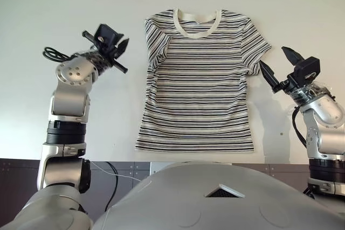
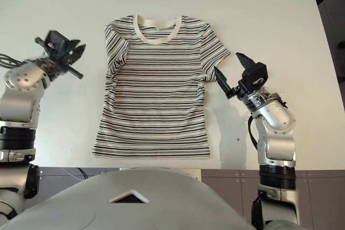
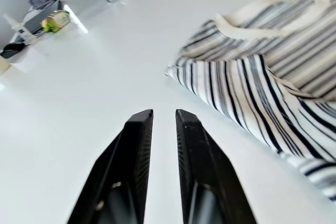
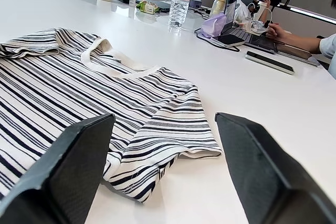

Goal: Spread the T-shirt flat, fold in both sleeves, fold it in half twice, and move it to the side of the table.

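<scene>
T-shirt (image 1: 197,84) lies spread flat on the table (image 1: 64,4), collar away from the robot; its left sleeve (image 1: 154,47) appears already turned in and its right sleeve (image 1: 256,44) lies out, so that fold is judged next. Right gripper (image 1: 274,58) hovers just beside the right sleeve, jaws wide apart, empty, placed for that fold; left gripper (image 3: 164,116) stands clear of the T-shirt's left edge, narrowly parted, holding nothing.

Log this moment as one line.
striped black-and-white T-shirt flat on white table; left sleeve folded in; right sleeve out; right gripper open beside it; left gripper apart
</scene>
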`<action>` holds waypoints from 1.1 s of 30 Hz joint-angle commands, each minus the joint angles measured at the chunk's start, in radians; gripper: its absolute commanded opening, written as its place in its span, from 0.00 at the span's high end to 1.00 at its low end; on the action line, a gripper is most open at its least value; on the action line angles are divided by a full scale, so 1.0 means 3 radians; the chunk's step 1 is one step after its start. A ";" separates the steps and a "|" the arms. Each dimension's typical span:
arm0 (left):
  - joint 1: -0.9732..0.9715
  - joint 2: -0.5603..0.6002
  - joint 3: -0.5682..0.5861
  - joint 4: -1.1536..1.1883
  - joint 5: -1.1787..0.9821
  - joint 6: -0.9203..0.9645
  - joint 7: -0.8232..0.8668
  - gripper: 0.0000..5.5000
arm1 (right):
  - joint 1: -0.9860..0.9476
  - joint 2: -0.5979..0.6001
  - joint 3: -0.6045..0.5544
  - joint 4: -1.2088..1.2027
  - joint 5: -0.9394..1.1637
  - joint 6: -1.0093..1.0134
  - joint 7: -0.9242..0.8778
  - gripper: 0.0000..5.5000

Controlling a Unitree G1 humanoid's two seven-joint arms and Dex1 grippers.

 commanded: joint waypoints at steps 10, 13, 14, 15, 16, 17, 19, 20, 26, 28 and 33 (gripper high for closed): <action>0.0289 -0.0196 -0.0528 0.0050 0.0463 -0.0325 -0.0106 0.86 | -0.0179 0.0156 -0.0067 0.0256 -0.0047 0.0243 -0.0309 0.36; 0.0291 -0.0212 -0.0684 0.0164 0.0630 -0.0365 -0.0116 0.86 | -0.0292 0.0202 -0.0126 0.0287 0.0043 0.0364 -0.0390 0.36; 0.0279 -0.0201 -0.0695 0.0205 0.0674 -0.0377 -0.0106 0.86 | -0.0371 0.0226 -0.0167 0.0323 0.0090 0.0500 -0.0454 0.36; 0.0268 -0.0192 -0.0696 0.0236 0.0704 -0.0385 -0.0094 0.86 | -0.0450 0.0253 -0.0207 0.0362 0.0150 0.0664 -0.0519 0.36; 0.0256 -0.0183 -0.0694 0.0267 0.0740 -0.0397 -0.0073 0.86 | -0.0547 0.0300 -0.0272 0.0409 0.0262 0.0911 -0.0606 0.36; 0.0245 -0.0177 -0.0688 0.0287 0.0768 -0.0411 -0.0058 0.86 | -0.0640 0.0351 -0.0359 0.0457 0.0409 0.1171 -0.0692 0.36; 0.0244 -0.0169 -0.0669 0.0305 0.0802 -0.0423 -0.0028 0.86 | -0.0820 0.0441 -0.0529 0.0575 0.0690 0.1609 -0.0817 0.36; 0.0249 -0.0166 -0.0663 0.0307 0.0810 -0.0426 -0.0020 0.86 | -0.0907 0.0480 -0.0601 0.0646 0.0826 0.1806 -0.0853 0.36; 0.0233 -0.0241 -0.0658 0.0230 0.0785 -0.0345 -0.0022 0.86 | -0.1307 0.0687 -0.0830 0.1094 0.1196 0.2310 -0.1018 0.36; 0.0227 -0.0267 -0.0662 0.0200 0.0777 -0.0314 -0.0021 0.85 | -0.1395 0.0710 -0.0769 0.1243 0.1095 0.2236 -0.1053 0.40; 0.0218 -0.0318 -0.0684 0.0137 0.0794 -0.0249 -0.0021 0.85 | -0.1520 0.0726 -0.0625 0.1549 0.0871 0.2079 -0.1035 0.57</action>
